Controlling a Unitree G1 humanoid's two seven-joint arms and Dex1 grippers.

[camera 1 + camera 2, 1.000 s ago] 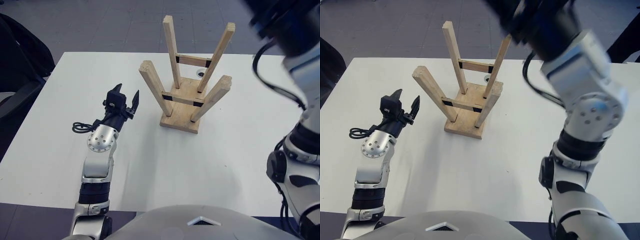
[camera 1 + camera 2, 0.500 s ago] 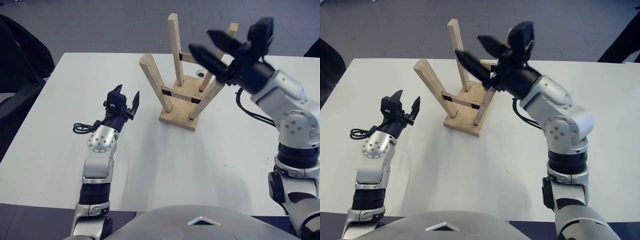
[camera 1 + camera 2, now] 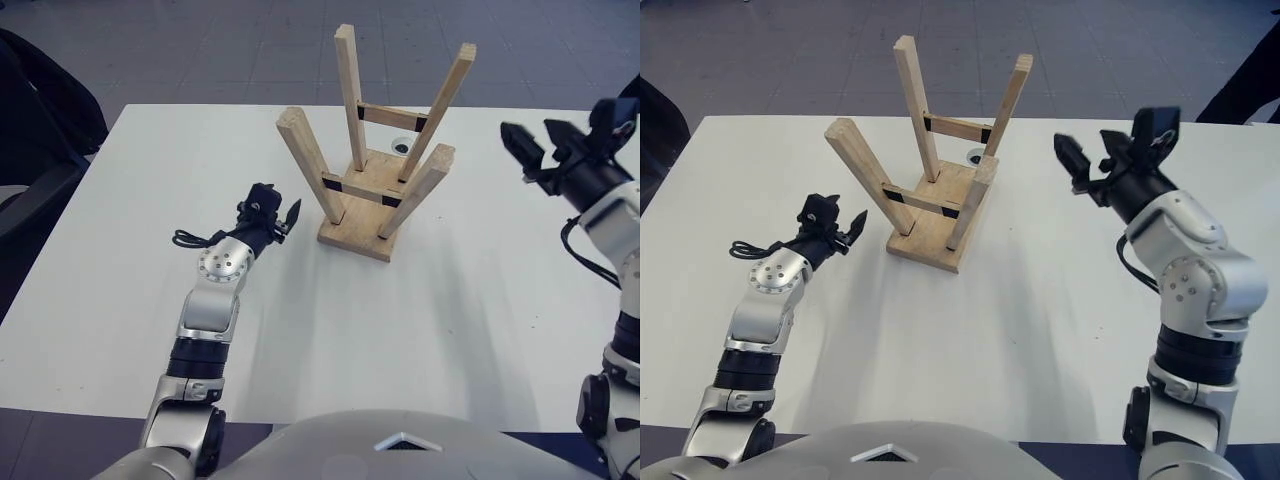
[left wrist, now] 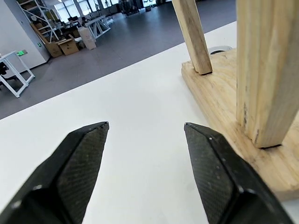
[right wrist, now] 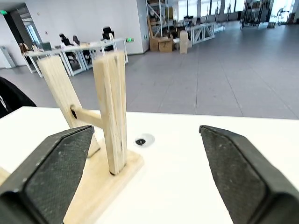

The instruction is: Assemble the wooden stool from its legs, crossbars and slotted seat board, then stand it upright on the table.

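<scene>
The wooden stool (image 3: 372, 190) stands upside down in the middle of the white table (image 3: 420, 320), seat board (image 3: 362, 230) flat on the surface and its legs splayed upward, joined by crossbars (image 3: 362, 187). My left gripper (image 3: 275, 213) is open, low over the table just left of the seat board; in the left wrist view its fingers (image 4: 79, 163) frame bare table, with the seat board (image 4: 224, 93) and two legs off to the right. My right gripper (image 3: 548, 147) is open in the air to the right of the stool, apart from it; its fingers (image 5: 56, 172) face the stool (image 5: 110, 116).
A round cable hole (image 3: 402, 147) sits in the table behind the stool. A black cable (image 3: 195, 238) loops beside my left wrist. A dark chair (image 3: 40, 110) stands off the table's left edge. Bare table lies in front and to the right.
My right gripper came down from high up and now hangs apart from the stool. My left gripper moved right, closer to the seat board. The stool stays upside down.
</scene>
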